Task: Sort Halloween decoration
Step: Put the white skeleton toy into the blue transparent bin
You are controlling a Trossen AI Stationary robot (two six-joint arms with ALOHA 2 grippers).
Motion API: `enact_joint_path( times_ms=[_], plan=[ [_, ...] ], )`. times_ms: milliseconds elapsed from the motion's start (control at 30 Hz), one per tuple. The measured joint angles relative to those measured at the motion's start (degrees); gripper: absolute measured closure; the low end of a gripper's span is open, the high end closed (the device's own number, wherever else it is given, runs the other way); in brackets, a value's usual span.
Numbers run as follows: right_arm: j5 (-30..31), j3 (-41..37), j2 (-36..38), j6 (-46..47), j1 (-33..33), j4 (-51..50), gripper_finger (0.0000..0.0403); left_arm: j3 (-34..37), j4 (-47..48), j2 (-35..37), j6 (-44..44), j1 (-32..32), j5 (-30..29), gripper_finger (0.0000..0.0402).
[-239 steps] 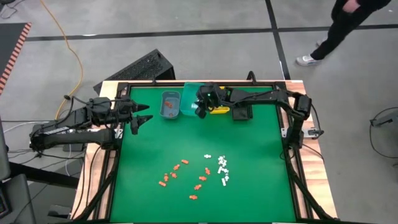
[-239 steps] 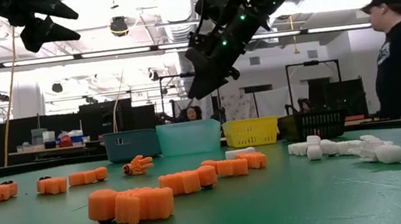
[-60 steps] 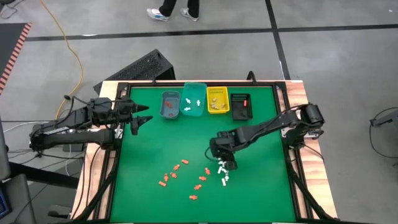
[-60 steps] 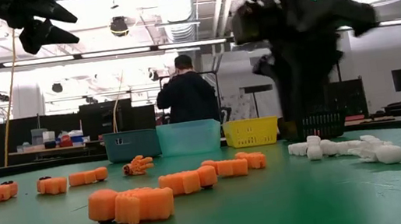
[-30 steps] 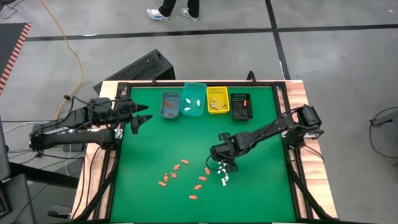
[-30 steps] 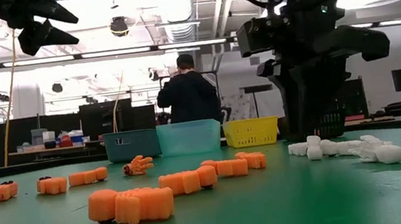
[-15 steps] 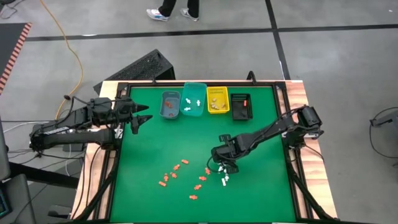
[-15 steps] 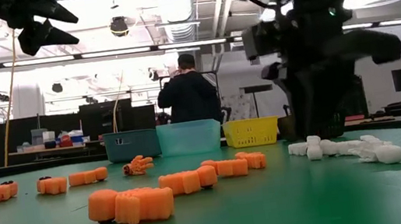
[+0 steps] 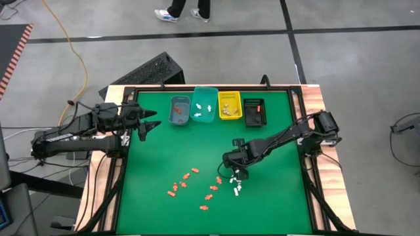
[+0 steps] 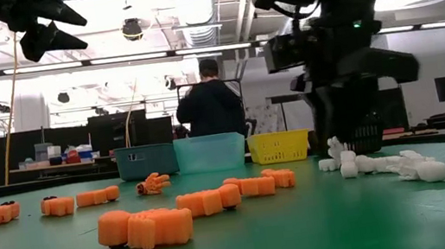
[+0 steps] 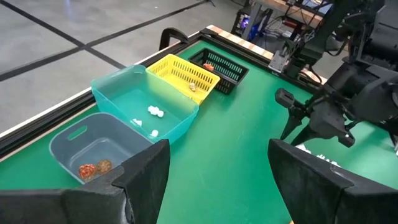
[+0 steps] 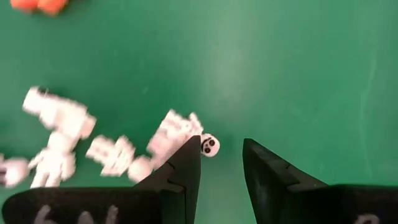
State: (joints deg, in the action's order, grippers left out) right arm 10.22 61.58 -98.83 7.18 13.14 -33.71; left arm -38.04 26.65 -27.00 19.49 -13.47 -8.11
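Note:
Small orange pieces [image 9: 190,183] and white skeleton-like pieces [image 9: 236,187] of the Halloween decoration lie loose on the green mat. My right gripper [image 9: 234,172] points steeply down over the white cluster [image 12: 62,134], open. One white figure [image 12: 171,134] lies at the tip of one finger, its skull head [image 12: 209,145] just inside the gap. My left gripper [image 9: 152,124] hangs raised over the table's left side, open, nothing between its fingers [image 11: 217,180]. My right gripper stands from above over the white figure. One fingertip [image 12: 186,155] covers part of the figure's body, and the skull head lies beside that tip. Whether the finger touches the figure, I cannot tell. The figure is propped up off the mat.
Along the far edge stand a grey-blue bin [image 9: 179,111] with orange pieces, a teal bin [image 9: 204,105] with white ones, a yellow bin [image 9: 229,105] and a black basket [image 9: 254,111]. A person [image 10: 211,104] stands beyond the table. Bare mat lies between bins and pieces.
My right gripper has come from the bins down over the white pieces and turned. Its finger gap looks the same.

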Motion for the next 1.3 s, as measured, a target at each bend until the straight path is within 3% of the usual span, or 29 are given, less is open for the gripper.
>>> enact_joint_path(
  times_ms=[333, 500, 733, 1000, 1300],
  plan=[
    [-0.2, 1.1, 0.5, 3.5, -2.1, 1.3, 0.0275, 0.0, 0.0, 0.0, 0.7, 0.0, -0.1, 0.0141],
    [-4.0, 2.1, 2.2, 3.9, -0.7, 0.4, 0.0275, 0.0, 0.0, 0.0, 0.8, 0.0, -0.1, 0.0141],
    [-3.9, 1.8, 0.2, 0.3, 2.2, 1.2, 0.0275, 0.0, 0.5, 0.0, 0.5, 0.0, -0.2, 0.0141],
    [-2.8, 1.9, -3.4, -9.0, 2.1, 1.1, 0.0275, 0.0, 0.9, 0.0, 0.7, 0.0, -0.3, 0.0141],
    [-0.2, 1.8, -3.1, -12.2, -0.3, 0.5, 0.0275, 0.0, 0.9, 0.0, 1.1, 0.0, -0.3, 0.0141]
  ],
)
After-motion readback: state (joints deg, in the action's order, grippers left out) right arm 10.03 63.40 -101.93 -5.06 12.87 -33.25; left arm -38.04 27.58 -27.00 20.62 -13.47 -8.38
